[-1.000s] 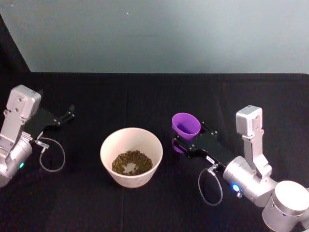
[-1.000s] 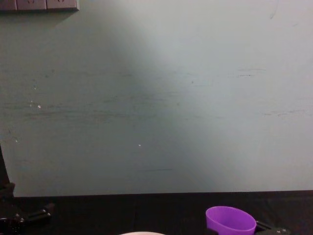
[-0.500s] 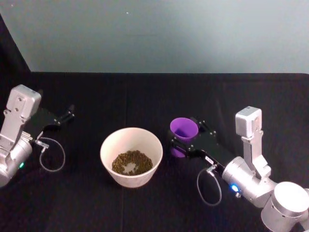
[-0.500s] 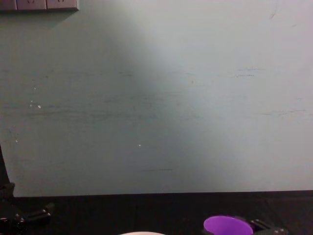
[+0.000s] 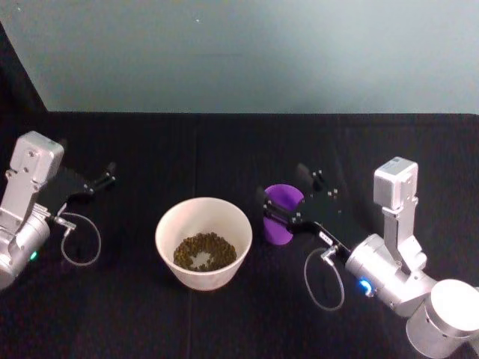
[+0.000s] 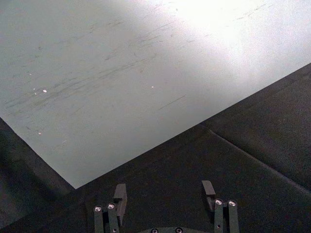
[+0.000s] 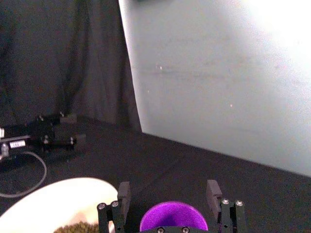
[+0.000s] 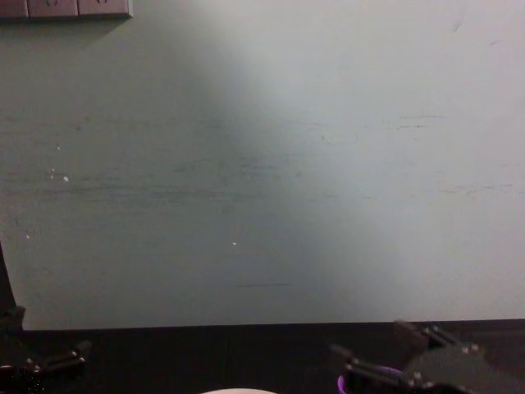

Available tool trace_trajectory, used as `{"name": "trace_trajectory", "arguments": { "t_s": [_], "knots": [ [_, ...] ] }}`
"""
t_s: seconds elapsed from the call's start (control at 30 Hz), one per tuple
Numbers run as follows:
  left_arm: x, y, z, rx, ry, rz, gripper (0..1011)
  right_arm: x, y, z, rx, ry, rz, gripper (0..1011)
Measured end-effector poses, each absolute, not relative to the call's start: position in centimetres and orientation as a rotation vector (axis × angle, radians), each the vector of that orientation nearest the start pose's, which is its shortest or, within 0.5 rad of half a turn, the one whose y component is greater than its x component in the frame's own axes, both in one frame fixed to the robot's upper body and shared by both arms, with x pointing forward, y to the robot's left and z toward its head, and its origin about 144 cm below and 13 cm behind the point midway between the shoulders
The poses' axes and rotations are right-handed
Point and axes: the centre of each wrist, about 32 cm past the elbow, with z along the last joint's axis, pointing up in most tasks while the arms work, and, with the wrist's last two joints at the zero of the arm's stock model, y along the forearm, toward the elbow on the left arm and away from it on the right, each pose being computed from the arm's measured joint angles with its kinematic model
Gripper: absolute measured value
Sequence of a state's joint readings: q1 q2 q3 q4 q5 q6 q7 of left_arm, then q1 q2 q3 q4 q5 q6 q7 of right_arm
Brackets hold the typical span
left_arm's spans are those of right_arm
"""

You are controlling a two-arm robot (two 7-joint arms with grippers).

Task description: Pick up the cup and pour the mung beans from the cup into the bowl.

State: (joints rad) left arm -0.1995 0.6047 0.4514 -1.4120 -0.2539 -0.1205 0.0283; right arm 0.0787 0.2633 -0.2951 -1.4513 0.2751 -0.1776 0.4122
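- Head view: the bowl [image 5: 203,241] sits mid-table with a pile of mung beans [image 5: 204,251] in it, so my read is the pour is done and we're at the put-the-cup-back stage. The cup [image 5: 282,215] is just right of the bowl, not touching it, and looks like it's resting on the black table [image 5: 224,142]. The right gripper [image 5: 287,197] has its fingers spread either side of the cup — released, I'd say, not squeezing it. The left gripper [image 5: 110,174] is parked well to the left of the bowl, fingers apart, nothing in them.
- Left wrist view: left gripper's fingers [image 6: 120,193] stand apart over bare black cloth.
- Right wrist view: looking down into the cup [image 7: 173,216], smooth bright purple with a round rim, and I can't see any beans in it. It sits between the two fingers [image 7: 124,191], with the bowl's pale rim [image 7: 58,191] and a bit of beans just beside it.
- Chest view: just a purple sliver of the cup [image 8: 361,381] behind the open right gripper [image 8: 369,351], right of the bowl's rim [image 8: 238,391].
- Next move, I reckon — back the right arm straight off without clipping the cup; it's light plastic and would tip easily.
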Motion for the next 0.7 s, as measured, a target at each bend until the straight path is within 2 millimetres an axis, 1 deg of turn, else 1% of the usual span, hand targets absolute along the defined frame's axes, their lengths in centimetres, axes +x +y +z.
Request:
{"name": "trace_trajectory", "arguments": {
  "t_s": [0.1,0.27,0.3,0.43,0.5,0.7],
  "knots": [
    [48.9,31.0,114.0,0.304,-0.285,1.248,1000,46.8,-22.2,112.6,0.050,-0.069,-0.910,1003],
    [48.9,31.0,114.0,0.304,-0.285,1.248,1000,46.6,-22.4,115.0,0.033,-0.077,-0.971,1003],
    [48.9,31.0,114.0,0.304,-0.285,1.248,1000,46.6,-22.7,115.8,0.022,-0.081,-1.000,1003],
    [48.9,31.0,114.0,0.304,-0.285,1.248,1000,46.5,-23.4,117.2,-0.005,-0.079,-1.066,1003],
    [48.9,31.0,114.0,0.304,-0.285,1.248,1000,46.5,-24.2,118.1,-0.035,-0.072,-1.126,1003],
    [48.9,31.0,114.0,0.304,-0.285,1.248,1000,46.6,-25.3,118.4,-0.088,-0.049,-1.177,1003]
  ]
}}
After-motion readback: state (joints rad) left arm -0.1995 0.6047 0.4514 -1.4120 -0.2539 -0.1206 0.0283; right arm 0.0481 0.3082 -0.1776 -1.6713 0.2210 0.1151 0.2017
